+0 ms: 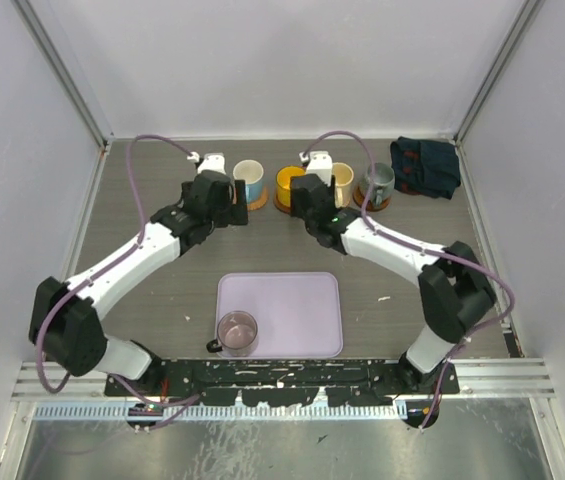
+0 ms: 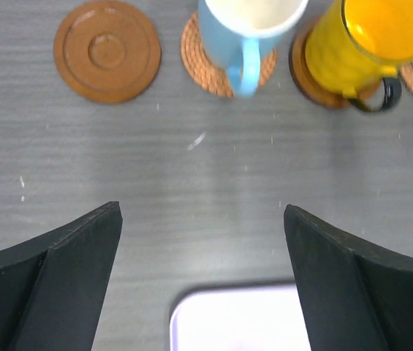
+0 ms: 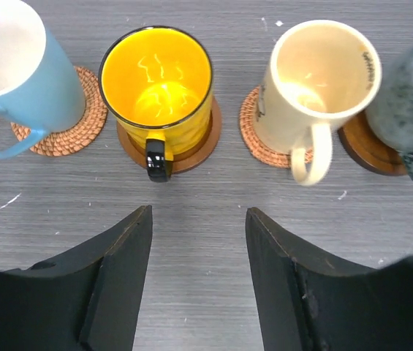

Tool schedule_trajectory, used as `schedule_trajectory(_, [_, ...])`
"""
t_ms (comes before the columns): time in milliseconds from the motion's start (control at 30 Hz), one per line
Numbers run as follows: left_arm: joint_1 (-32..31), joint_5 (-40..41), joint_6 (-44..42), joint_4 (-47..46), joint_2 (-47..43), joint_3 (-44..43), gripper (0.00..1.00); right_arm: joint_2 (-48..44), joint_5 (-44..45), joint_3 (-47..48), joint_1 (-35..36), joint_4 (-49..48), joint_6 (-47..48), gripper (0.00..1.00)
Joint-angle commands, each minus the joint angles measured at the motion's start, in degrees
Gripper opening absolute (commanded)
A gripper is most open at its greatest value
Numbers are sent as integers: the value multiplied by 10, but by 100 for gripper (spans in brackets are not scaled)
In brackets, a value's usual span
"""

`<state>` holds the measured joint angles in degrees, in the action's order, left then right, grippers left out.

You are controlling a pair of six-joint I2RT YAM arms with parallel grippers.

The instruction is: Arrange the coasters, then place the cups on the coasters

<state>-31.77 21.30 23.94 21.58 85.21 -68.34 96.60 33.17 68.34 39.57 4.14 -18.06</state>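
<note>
Four cups stand on coasters in a back row: light blue (image 3: 16, 66), orange-yellow (image 3: 158, 80), cream (image 3: 316, 80) and grey-green (image 3: 411, 95). To the left of the blue cup (image 2: 250, 22) lies an empty brown coaster (image 2: 107, 50). A translucent purple cup (image 1: 237, 332) stands on the lavender tray's near left corner. My left gripper (image 2: 202, 212) hangs wide open, nothing in it, above the table between the tray and the blue cup. My right gripper (image 3: 199, 212) is open and empty, just in front of the orange-yellow cup's black handle.
The lavender tray (image 1: 302, 310) lies in the middle near the arms. A dark folded cloth (image 1: 425, 167) sits at the back right corner. Grey walls close in the table at the back and both sides.
</note>
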Motion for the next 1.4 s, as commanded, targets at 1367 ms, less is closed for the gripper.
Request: schedule_trajectory(1367, [-330,-133,225,310,-475,289,91,-269,-44,-206,-92,-18,-62,60])
